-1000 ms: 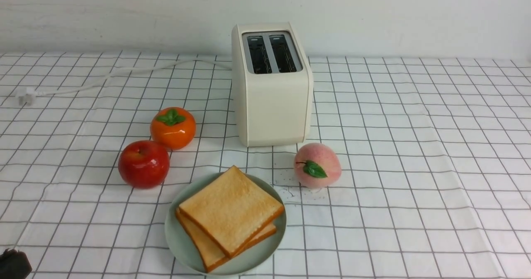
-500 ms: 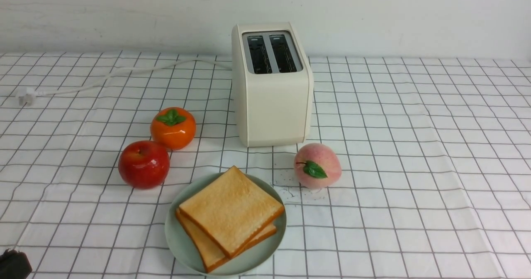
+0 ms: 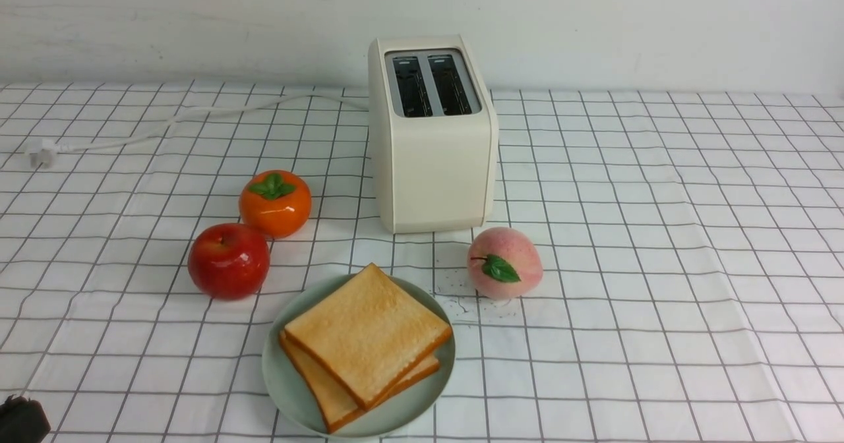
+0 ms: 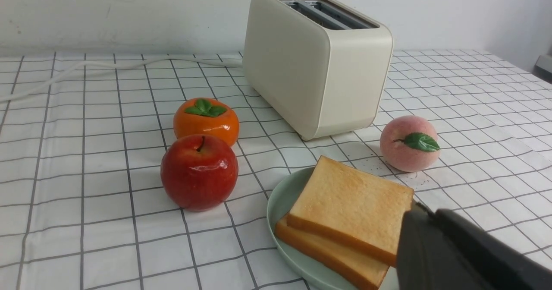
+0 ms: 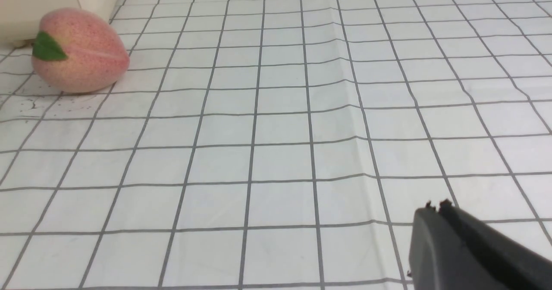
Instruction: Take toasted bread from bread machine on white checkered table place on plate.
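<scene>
Both slices of toast (image 3: 366,341) lie stacked on the plate (image 3: 283,390), and the toaster (image 3: 432,140) slots look empty, so the job seems finished with nothing left to carry. The left gripper (image 4: 424,221) is clenched with nothing between its fingers; the toast sits well away from its tip. The right gripper (image 5: 435,214) is clenched and empty too, over bare tablecloth (image 5: 276,130), with the toast well off to its side, out of its camera's sight.
</scene>
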Controlling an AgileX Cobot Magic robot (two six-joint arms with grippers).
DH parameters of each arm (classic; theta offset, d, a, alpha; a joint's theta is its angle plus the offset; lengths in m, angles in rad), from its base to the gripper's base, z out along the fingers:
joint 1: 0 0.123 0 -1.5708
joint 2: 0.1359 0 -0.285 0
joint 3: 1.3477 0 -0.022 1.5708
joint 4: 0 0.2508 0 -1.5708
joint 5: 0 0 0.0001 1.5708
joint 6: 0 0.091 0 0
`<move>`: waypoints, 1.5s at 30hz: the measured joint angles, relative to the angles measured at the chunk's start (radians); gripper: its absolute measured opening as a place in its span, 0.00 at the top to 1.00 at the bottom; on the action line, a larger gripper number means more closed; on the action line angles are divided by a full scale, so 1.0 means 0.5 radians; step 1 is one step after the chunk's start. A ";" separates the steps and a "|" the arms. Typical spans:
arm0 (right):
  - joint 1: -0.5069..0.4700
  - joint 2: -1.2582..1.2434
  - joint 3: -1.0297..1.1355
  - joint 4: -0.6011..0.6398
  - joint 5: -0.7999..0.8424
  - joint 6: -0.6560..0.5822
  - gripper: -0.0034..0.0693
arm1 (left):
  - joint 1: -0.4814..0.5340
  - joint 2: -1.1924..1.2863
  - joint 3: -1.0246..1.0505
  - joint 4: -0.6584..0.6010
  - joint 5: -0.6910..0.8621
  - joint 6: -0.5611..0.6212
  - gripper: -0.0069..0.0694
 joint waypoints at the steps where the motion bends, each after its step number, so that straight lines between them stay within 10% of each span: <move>1: 0.000 0.000 0.000 0.000 0.000 0.000 0.97 | 0.000 0.000 0.000 0.000 0.000 0.000 0.89; 15: 0.000 0.000 -0.002 0.000 0.000 0.000 0.96 | 0.615 -0.145 0.479 -0.048 -0.234 -0.005 0.93; 45: -0.001 0.000 -0.002 0.001 0.000 0.000 0.92 | 0.640 -0.145 0.578 -0.168 0.016 0.009 0.93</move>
